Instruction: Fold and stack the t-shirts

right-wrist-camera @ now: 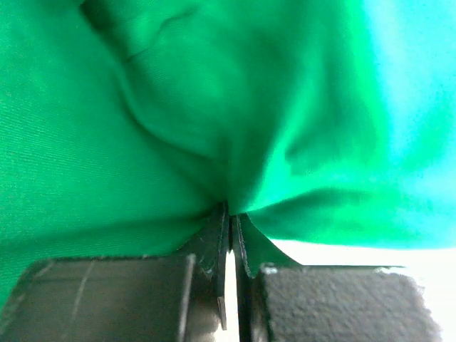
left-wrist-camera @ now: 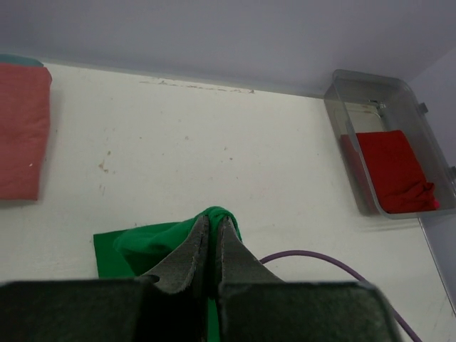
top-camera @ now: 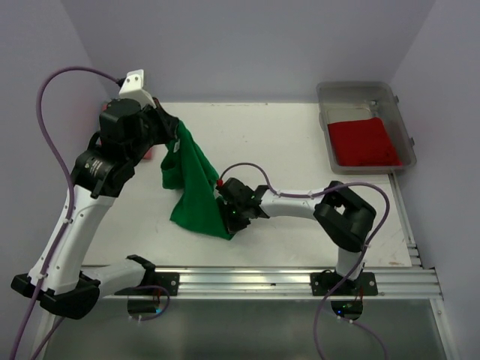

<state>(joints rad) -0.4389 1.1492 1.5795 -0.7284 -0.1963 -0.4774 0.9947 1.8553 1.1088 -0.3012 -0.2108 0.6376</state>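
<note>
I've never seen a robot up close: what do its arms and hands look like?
The left arm and right arm are white tubes linked by chunky black joints. A thin purple cable runs along each. The left hand and right hand each have two dark grey, rough-surfaced, wedge-shaped fingers.
</note>
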